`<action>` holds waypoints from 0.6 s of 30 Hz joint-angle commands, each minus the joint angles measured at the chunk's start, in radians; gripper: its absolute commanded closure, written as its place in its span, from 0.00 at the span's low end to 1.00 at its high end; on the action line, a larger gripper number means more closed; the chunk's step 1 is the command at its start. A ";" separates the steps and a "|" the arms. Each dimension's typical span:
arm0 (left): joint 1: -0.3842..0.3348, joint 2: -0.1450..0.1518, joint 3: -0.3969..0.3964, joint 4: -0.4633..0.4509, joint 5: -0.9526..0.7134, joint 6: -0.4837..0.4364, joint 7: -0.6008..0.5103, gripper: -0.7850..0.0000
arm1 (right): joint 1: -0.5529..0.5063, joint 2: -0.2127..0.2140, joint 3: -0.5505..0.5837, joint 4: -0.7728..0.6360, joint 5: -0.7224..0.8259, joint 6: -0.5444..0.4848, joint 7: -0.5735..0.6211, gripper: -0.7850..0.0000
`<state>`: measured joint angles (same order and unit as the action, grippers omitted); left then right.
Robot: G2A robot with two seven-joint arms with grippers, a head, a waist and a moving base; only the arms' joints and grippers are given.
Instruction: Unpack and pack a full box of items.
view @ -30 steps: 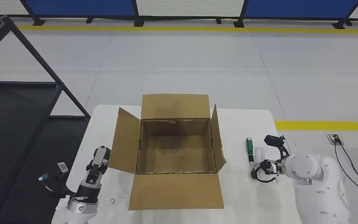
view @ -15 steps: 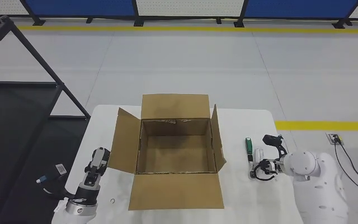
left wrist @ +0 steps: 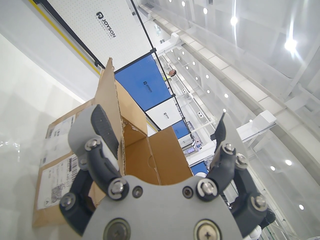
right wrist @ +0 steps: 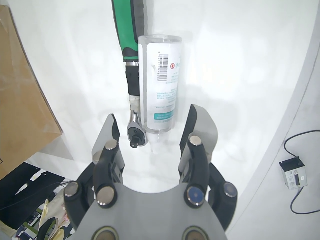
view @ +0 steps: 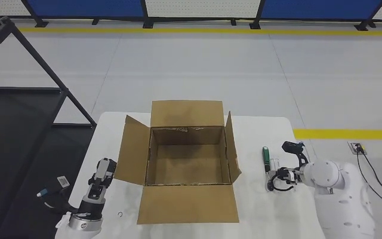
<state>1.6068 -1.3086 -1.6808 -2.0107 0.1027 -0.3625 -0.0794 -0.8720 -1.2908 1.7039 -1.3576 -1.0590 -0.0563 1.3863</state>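
Observation:
An open cardboard box (view: pixel 188 164) stands in the middle of the white table (view: pixel 262 209), its flaps spread and its inside bare. Right of it lie a green-handled ratchet wrench (view: pixel 266 156) and a clear labelled bottle (view: pixel 276 164), side by side. My right gripper (view: pixel 276 180) sits just short of them, open; in the right wrist view its fingers (right wrist: pixel 193 118) flank the bottle's (right wrist: pixel 162 81) near end and the wrench's (right wrist: pixel 125 21) head. My left gripper (view: pixel 107 165) rests left of the box, open and holding nothing, pointing upward past the box's side flap (left wrist: pixel 107 96).
A small ring-like piece (view: pixel 120 214) lies on the table near the front left. A black metal frame (view: pixel 36 113) stands left of the table. A power socket with a cable (view: pixel 357 147) sits on the floor past the table's right edge.
My left arm has slid slightly back toward the table's front edge. The right gripper has shifted only a little beside the bottle and wrench.

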 commanded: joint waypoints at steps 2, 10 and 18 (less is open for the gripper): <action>-0.001 0.000 0.001 -0.002 -0.001 -0.001 0.000 0.00 | -0.025 0.003 -0.001 -0.062 0.010 0.019 -0.009 0.08; 0.003 0.000 -0.004 -0.009 0.002 -0.008 0.010 0.00 | -0.114 0.009 -0.035 -0.330 -0.004 0.098 0.006 0.00; 0.024 0.000 -0.028 -0.031 -0.018 -0.032 0.031 0.00 | -0.205 0.012 -0.065 -0.563 0.111 0.035 -0.081 0.00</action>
<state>1.6280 -1.3084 -1.7045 -2.0394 0.0891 -0.3912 -0.0512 -1.0711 -1.2797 1.6439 -1.9028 -0.9741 0.0074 1.3134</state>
